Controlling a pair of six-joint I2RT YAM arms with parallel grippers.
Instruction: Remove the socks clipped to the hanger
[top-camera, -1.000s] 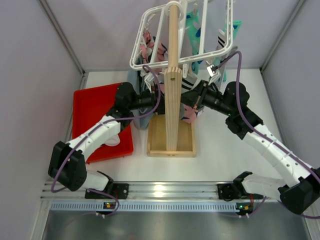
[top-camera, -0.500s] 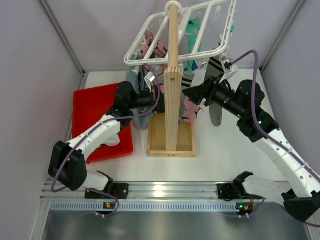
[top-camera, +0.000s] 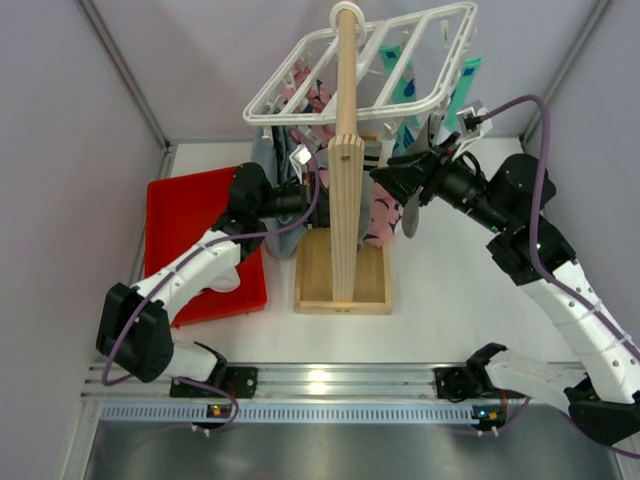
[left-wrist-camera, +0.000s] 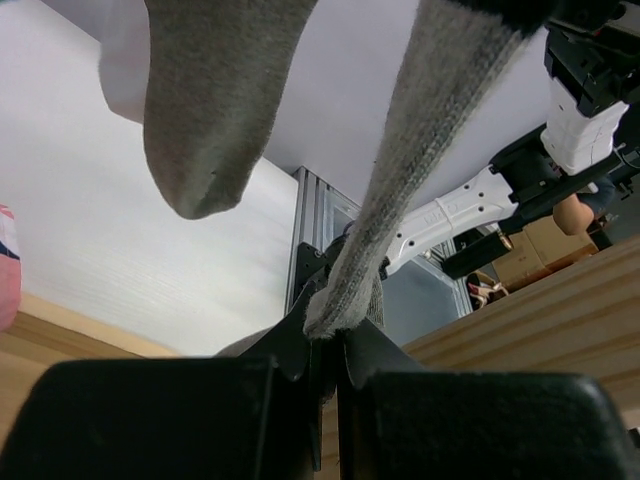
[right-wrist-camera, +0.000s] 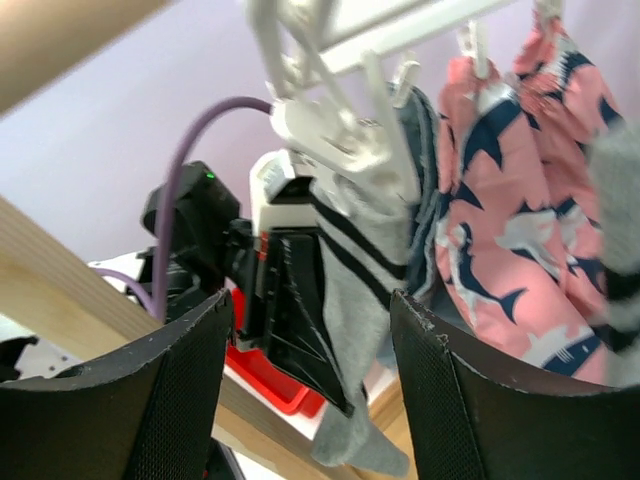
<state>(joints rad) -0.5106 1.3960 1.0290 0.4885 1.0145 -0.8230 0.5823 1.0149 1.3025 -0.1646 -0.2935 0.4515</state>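
Pale lilac walls close in a white table. On it a wooden post rises from a box base at frame centre. The white hanger sits tilted around the top of the post, in the upper middle of the top view.

Only that view shows the teal socks under the hanger's far right side. It also shows the red tray lying at middle left, under the left arm. There the post hides the left arm's fingers.

The left wrist view fills that gap. The left gripper is pinched tight on the toe of a grey sock, which runs taut to the top right edge, its clip cut off. A second grey sock dangles free at upper left, with the post's wood crossing the lower right corner.

The right wrist view shows the right gripper spread wide and holding nothing. Its dark pads stand on either side of a striped sock, which hangs from a white clip. Whether the pads touch that sock is hard to tell. Just right of it hangs the pink cloth with navy print. The left arm's black head sits behind the sock.
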